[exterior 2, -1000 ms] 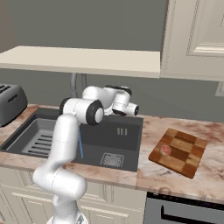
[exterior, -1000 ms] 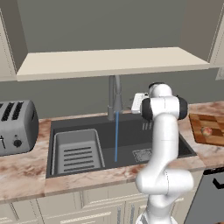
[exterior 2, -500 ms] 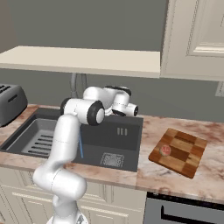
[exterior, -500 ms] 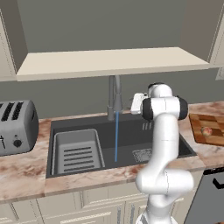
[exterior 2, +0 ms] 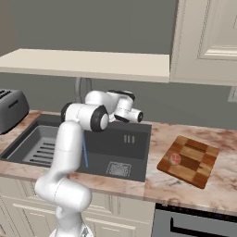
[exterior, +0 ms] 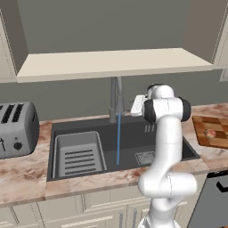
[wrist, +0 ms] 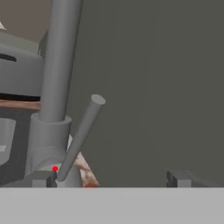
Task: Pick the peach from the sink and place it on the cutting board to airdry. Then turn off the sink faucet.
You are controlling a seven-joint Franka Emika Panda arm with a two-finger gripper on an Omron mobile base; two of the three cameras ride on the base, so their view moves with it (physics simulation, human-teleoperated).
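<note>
With the small round orange-red peach resting on the brown-and-tan checkered wooden cutting board, I'm lined up on the tall grey metal sink faucet. Its thin lever slants up just inside my left fingertip; my two-finger gripper stands spread wide, holding nothing.

I saw the peach on the cutting board, right of the sink; toaster sat left.

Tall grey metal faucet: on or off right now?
On. A thin blue water stream runs from the tall grey metal faucet into the dark grey sink basin.
</note>
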